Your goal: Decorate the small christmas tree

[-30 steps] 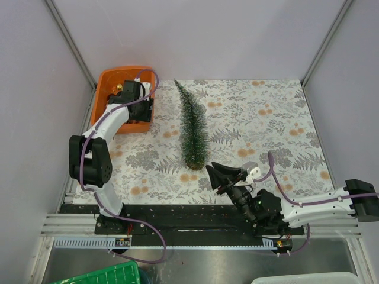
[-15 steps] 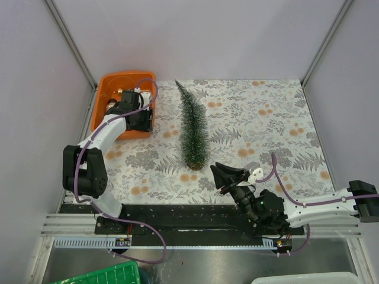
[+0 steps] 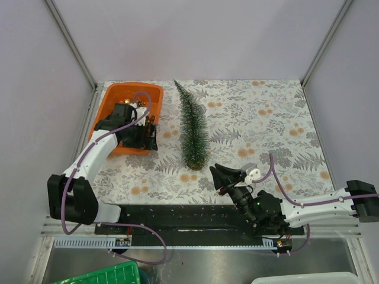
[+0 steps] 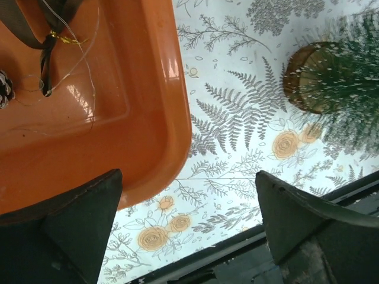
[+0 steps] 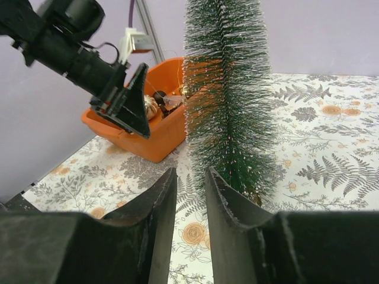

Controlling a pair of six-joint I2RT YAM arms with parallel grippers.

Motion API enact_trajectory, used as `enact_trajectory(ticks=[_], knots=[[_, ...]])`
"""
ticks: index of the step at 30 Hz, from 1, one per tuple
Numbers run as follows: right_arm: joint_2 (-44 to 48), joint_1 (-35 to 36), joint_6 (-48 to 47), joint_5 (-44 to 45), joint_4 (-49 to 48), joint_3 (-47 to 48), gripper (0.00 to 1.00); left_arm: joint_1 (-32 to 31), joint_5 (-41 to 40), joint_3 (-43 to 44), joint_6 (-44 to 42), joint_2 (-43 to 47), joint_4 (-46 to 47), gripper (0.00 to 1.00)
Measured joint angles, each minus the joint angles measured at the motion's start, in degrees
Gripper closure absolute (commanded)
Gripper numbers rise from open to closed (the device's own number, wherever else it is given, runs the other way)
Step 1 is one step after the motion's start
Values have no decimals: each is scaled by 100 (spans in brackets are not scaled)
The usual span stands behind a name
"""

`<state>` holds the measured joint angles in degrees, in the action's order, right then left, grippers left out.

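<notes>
The small christmas tree (image 3: 193, 125) stands upright on its round brown base (image 4: 306, 77) mid-table; the right wrist view shows it (image 5: 228, 106) close ahead. Left of the tree lies an orange tray (image 3: 127, 94), turned askew, with a pine cone (image 4: 5, 89), a brown ribbon loop (image 4: 46, 62) and a gold ornament (image 5: 150, 107) in it. My left gripper (image 3: 151, 134) hovers over the tray's near right corner (image 4: 160, 160), jaws wide open and empty. The right gripper (image 3: 219, 175) is raised well above the table near the tree, its jaws (image 5: 189, 201) a narrow gap apart with nothing between them.
A floral cloth (image 3: 266, 118) covers the table, and the black rail (image 3: 177, 216) runs along its near edge. Grey walls close in the left, the back and the right. A green bin (image 3: 106, 275) and a white bin (image 3: 308, 278) sit below the table's front.
The orange tray has slid toward the near edge and turned askew. My left gripper came back with it and opened wide. The right arm has barely moved.
</notes>
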<state>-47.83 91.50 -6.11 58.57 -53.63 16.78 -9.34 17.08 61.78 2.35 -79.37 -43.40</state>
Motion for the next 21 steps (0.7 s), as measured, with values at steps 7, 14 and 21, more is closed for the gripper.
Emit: enact_trajectory(ticks=[7,14,21], knots=[[-289,0,-92,48,-146,-2,62,321,-210,1244,-485,160,-881,1],[-546,0,-188,48,-426,-7,62,772,-1266,2782,-929,-442,-737,1],[-721,0,-280,59,-748,-192,61,879,-1818,3849,-627,-2247,-664,13]])
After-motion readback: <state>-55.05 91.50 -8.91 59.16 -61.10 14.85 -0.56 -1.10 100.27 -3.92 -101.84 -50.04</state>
